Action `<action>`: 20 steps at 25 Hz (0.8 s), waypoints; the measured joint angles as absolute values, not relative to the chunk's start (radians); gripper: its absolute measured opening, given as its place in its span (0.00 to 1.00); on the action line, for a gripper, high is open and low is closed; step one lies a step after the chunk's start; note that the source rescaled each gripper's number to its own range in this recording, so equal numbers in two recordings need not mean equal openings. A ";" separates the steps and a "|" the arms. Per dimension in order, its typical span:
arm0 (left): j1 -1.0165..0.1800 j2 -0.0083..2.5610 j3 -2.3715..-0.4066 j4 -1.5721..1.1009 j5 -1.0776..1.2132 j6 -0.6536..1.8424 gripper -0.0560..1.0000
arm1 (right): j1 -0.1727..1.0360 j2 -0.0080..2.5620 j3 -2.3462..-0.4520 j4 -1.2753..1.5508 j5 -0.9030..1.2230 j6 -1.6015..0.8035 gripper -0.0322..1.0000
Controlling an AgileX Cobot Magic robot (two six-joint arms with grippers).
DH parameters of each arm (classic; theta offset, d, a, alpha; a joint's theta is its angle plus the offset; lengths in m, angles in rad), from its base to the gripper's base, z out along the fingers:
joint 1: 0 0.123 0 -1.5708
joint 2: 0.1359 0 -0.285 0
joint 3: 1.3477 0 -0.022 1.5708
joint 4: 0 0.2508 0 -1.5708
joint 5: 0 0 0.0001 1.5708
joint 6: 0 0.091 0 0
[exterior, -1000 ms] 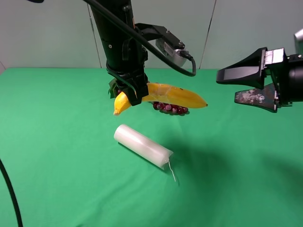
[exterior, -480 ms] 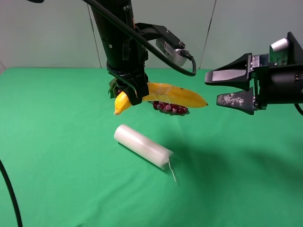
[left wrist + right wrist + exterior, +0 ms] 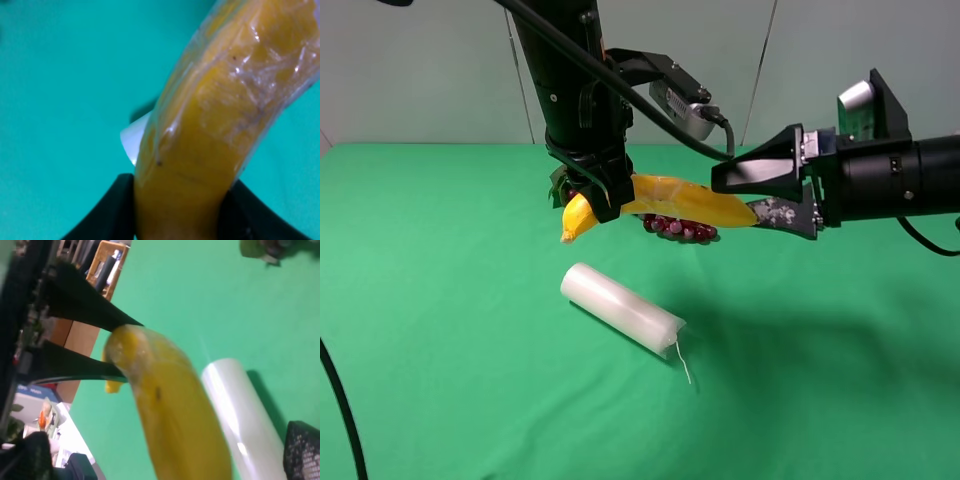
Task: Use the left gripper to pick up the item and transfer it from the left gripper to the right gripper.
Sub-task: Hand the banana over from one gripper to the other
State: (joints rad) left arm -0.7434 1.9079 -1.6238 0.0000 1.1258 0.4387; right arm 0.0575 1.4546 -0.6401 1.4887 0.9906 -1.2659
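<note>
The yellow banana (image 3: 680, 202) hangs level above the green cloth. My left gripper (image 3: 601, 205) is shut on it near its left end. In the left wrist view the banana (image 3: 210, 130) fills the frame between that gripper's two black fingers (image 3: 107, 217). My right gripper (image 3: 732, 200) is open, one finger above and one below the banana's right tip, with gaps showing. In the right wrist view the banana (image 3: 175, 415) runs toward the camera from the left gripper's fingers (image 3: 85, 307), and one right finger (image 3: 302, 452) shows at the edge.
A white plastic-wrapped roll (image 3: 622, 307) lies on the green cloth (image 3: 440, 330) below the banana; it also shows in the right wrist view (image 3: 245, 415). A dark red grape bunch (image 3: 682, 229) lies behind the banana. Black cables (image 3: 650, 110) loop off the left arm.
My right gripper has moved left, from well clear of the banana until its open fingers straddle the banana's right tip. The left arm and banana have not moved.
</note>
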 joint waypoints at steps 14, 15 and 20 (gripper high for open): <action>-0.743 1.908 -1.624 0.000 1.126 0.439 0.06 | 0.149 1.549 -0.709 1.498 0.954 -1.266 1.00; -0.743 1.908 -1.624 0.000 1.126 0.439 0.06 | 0.149 1.549 -0.709 1.498 0.954 -1.266 1.00; -0.743 1.908 -1.624 0.000 1.122 0.439 0.06 | 0.149 1.549 -0.709 1.493 0.957 -1.266 1.00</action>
State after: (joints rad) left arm -0.7434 1.9079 -1.6238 0.0000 1.1225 0.4387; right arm 0.1490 1.5486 -0.7089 1.4933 0.9566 -1.2659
